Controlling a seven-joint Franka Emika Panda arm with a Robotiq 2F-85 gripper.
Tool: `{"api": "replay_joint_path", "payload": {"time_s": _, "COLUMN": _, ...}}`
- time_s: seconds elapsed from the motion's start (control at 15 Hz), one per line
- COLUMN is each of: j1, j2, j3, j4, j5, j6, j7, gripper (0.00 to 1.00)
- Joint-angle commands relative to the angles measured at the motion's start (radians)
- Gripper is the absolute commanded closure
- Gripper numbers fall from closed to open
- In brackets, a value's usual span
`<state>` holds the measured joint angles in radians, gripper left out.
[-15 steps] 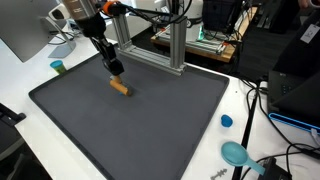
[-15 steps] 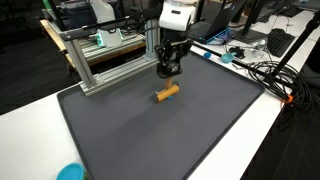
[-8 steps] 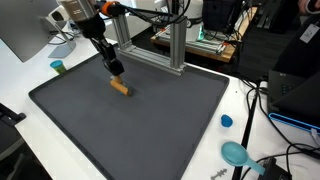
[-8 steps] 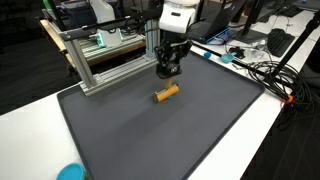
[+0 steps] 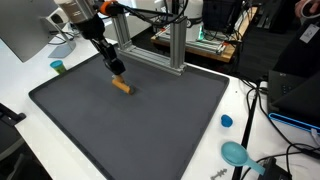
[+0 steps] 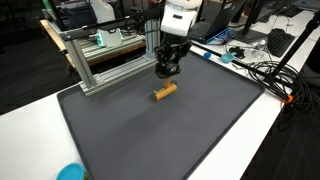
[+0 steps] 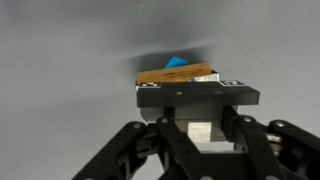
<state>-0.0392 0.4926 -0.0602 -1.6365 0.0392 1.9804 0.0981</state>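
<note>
Barely a twitch since a second ago: your fingers [image 5: 115, 68] have crept a hair, and the wooden peg [image 5: 121, 86] has stayed between them. In an exterior view the peg is held between the fingertips. In an exterior view the fingers [image 6: 166, 70] are closed on the peg [image 6: 165, 91]. Wrist view: the peg [image 7: 175, 73] is between the fingers. How far spread or how nearly pressed together they are around it, I cannot tell.

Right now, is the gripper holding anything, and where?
Wooden peg held. The gripper holds the orange cylinder above the mat.
</note>
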Motion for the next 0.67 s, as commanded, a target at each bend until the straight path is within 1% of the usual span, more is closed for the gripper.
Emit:
{"api": "replay_joint_path", "payload": {"time_s": 0.0, "j1": -0.019, "j2": 0.062, "j3": 0.013, "j4": -0.004, "j5": 0.019, "j6": -0.078, "j7": -0.028, "gripper": 0.78}}
{"api": "replay_joint_path", "payload": {"time_s": 0.6, "j1": -0.037, "j2": 0.093, "j3": 0.011, "j4": 0.023, "j5": 0.046, "j6": -0.142, "j7": -0.037, "gripper": 0.78}}
